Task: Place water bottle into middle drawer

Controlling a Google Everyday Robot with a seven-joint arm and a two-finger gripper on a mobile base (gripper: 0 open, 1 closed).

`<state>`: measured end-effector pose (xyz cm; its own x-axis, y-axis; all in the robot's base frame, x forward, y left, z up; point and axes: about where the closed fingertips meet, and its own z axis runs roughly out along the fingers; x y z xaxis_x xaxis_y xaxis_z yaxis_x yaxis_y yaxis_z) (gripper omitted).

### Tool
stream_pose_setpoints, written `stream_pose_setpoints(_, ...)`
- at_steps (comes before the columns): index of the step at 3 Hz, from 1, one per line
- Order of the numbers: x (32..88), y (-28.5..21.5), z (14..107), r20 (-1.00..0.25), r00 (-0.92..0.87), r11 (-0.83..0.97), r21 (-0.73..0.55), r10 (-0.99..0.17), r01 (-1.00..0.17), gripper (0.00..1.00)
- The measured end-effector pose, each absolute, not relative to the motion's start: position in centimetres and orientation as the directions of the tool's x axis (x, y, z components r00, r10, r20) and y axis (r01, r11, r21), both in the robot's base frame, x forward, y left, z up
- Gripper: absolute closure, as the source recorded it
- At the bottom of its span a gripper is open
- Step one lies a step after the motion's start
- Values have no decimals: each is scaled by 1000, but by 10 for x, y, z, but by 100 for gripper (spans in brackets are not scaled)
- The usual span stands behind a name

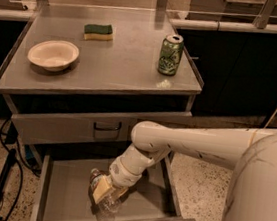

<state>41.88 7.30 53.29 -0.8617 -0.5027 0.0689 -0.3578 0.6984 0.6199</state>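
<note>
Looking at the lower middle of the frame, we're seeing the gripper (104, 191) sitting down inside the open middle drawer (64, 191). Its fingers are apparently clamping the water bottle (107, 209), which is lying tilted near the drawer's front wall.

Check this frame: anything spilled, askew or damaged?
Nothing stands out. The water bottle is in the open middle drawer, with the end effector right at it; the green can stands upright, nothing spilled.

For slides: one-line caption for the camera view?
The gripper holds the water bottle low inside the open middle drawer; green can, bowl and sponge sit on the countertop.
</note>
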Motion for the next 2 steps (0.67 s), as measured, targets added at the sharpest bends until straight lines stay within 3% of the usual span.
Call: stream_pose_setpoints(2,436,75,497,97,-894,716,639,-438,-281,100)
